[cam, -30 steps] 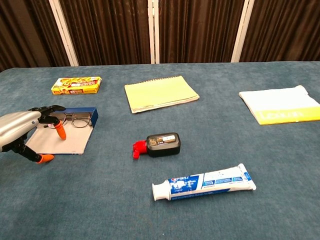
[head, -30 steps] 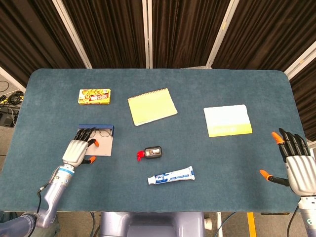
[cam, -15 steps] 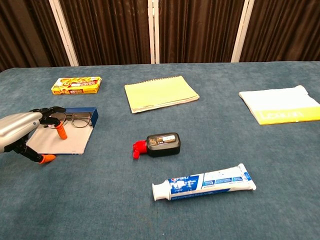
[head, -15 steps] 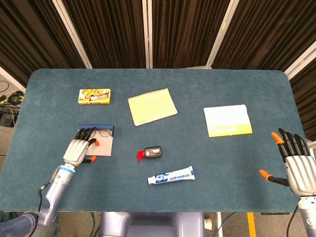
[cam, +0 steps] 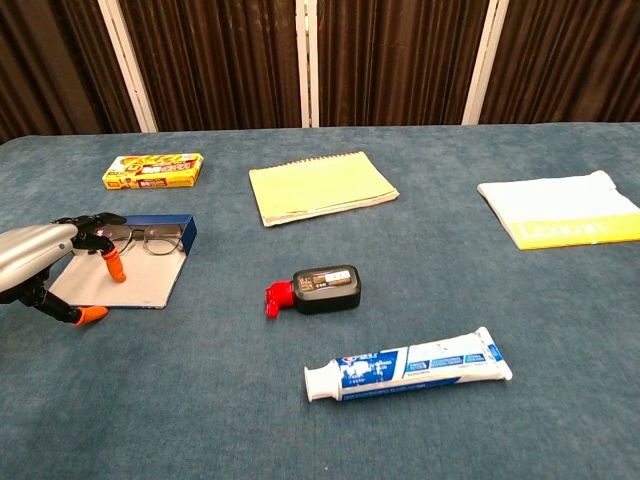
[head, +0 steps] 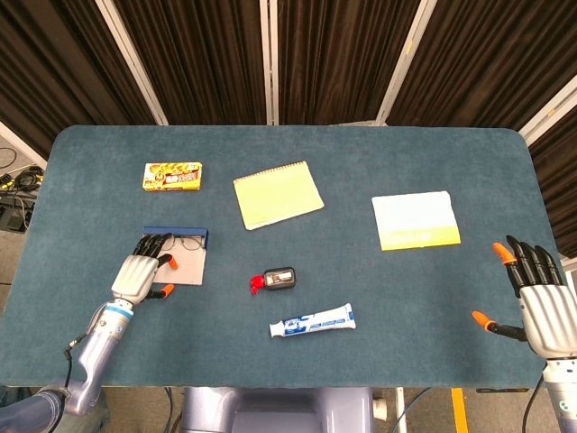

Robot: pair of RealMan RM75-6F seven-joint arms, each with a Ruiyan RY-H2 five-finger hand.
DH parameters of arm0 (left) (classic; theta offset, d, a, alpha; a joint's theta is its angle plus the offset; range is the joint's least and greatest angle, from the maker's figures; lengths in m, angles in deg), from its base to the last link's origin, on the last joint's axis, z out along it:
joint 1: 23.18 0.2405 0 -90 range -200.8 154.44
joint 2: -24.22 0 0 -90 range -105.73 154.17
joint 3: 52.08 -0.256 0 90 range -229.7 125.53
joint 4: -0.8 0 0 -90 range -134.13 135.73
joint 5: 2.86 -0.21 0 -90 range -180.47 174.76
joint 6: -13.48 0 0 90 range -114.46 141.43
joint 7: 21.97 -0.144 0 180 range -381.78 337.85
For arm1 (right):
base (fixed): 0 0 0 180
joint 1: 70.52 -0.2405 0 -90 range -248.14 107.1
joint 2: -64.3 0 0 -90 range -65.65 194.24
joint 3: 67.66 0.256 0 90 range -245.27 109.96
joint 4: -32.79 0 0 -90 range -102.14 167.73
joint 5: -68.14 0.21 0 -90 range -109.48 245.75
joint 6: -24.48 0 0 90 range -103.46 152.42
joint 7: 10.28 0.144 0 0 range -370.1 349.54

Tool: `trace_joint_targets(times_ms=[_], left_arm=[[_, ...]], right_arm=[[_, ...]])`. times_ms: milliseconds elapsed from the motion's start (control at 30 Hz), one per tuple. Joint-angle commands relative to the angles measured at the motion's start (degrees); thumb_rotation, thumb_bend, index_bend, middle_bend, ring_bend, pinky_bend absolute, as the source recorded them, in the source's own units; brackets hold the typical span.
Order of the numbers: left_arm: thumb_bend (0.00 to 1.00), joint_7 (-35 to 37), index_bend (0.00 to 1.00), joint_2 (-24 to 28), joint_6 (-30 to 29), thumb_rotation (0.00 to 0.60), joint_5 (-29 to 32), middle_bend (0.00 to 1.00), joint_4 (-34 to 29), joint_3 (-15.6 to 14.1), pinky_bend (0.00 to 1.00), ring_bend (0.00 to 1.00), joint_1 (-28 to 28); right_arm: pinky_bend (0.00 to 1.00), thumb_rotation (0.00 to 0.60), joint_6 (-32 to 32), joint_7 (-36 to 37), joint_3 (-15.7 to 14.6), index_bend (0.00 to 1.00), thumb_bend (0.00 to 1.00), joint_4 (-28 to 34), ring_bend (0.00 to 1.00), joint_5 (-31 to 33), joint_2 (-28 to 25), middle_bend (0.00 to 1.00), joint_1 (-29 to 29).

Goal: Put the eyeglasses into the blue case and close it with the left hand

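The blue case (head: 180, 232) (cam: 188, 230) lies open at the table's left, its grey flap (head: 189, 269) (cam: 135, 285) spread flat toward me. The eyeglasses (head: 187, 242) (cam: 150, 238) rest inside against the blue wall. My left hand (head: 137, 275) (cam: 35, 255) hovers over the flap's left edge, fingers stretched toward the left end of the glasses and thumb held apart, gripping nothing. Whether the fingertips touch the frame I cannot tell. My right hand (head: 541, 302) stays at the table's right front corner with fingers spread and empty; the chest view does not show it.
A yellow-red box (head: 173, 175) (cam: 152, 170) lies behind the case. A yellow notepad (head: 278, 194) (cam: 320, 187) and a yellow-white packet (head: 415, 220) (cam: 560, 220) lie further back. A black bottle with red cap (head: 278, 279) (cam: 322, 288) and a toothpaste tube (head: 313, 321) (cam: 410, 365) lie centre front.
My left hand has drawn back slightly to the left, away from the glasses. The glasses, the case and my right hand have stayed put.
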Motion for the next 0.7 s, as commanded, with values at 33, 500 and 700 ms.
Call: trace_joint_targets(times_ms=[33, 500, 700], left_arm=[[0.57, 0.4, 0.44, 0.0, -0.1, 0.6, 0.0, 0.0, 0.2, 0.2, 0.0, 0.0, -0.1], [0.59, 1.0, 0.44, 0.7, -0.2, 0.6, 0.3, 0.0, -0.2, 1.6, 0.0, 0.0, -0.8], [0.59, 0.4, 0.45, 0.4, 0.5, 0.6, 0.7, 0.0, -0.2, 1.9, 0.0, 0.0, -1.3]], right_arm=[[0.0, 0.6, -0.1, -0.2, -0.1, 0.0, 0.0, 0.1, 0.0, -0.2, 0.0, 0.0, 0.0], [0.0, 0.6, -0.5, -0.2, -0.1, 0.0, 0.0, 0.0, 0.0, 0.2, 0.1, 0.0, -0.2], [0.0, 0.6, -0.7, -0.4, -0.1, 0.0, 0.0, 0.0, 0.0, 0.3, 0.2, 0.0, -0.3]])
